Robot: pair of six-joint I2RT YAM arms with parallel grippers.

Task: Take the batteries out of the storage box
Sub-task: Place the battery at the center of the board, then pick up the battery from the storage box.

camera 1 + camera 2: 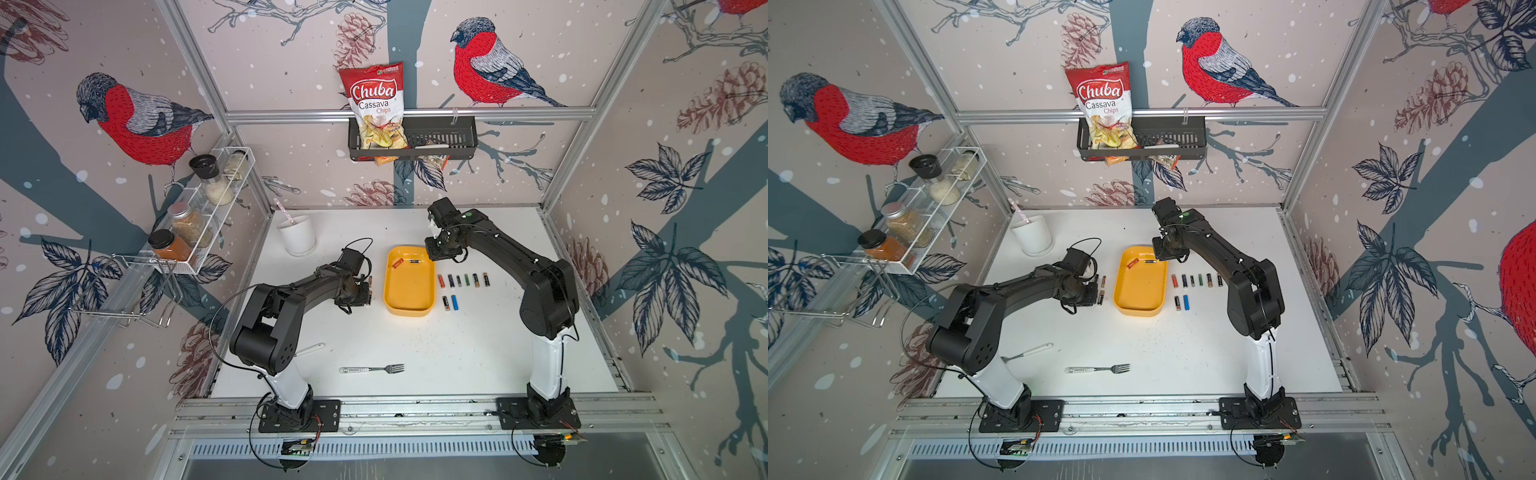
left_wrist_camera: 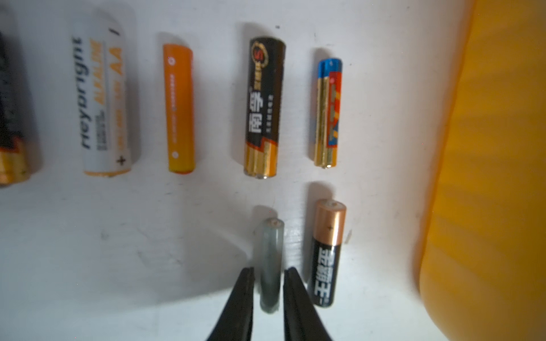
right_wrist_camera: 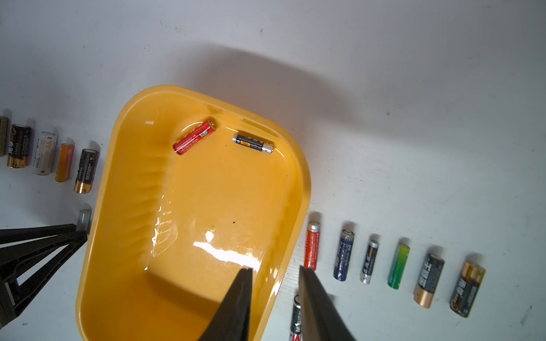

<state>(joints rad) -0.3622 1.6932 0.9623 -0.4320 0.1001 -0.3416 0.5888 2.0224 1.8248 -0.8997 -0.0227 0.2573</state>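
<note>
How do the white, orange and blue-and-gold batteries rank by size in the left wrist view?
Largest to smallest:
1. white battery, longest and thickest
2. orange battery
3. blue-and-gold battery, shortest and slimmest
All three lie in one row, so nearness hardly skews this.

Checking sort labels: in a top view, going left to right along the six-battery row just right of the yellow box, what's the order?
red battery → dark blue battery → slim dark battery → green battery → black-and-copper battery → black-and-gold battery
</note>
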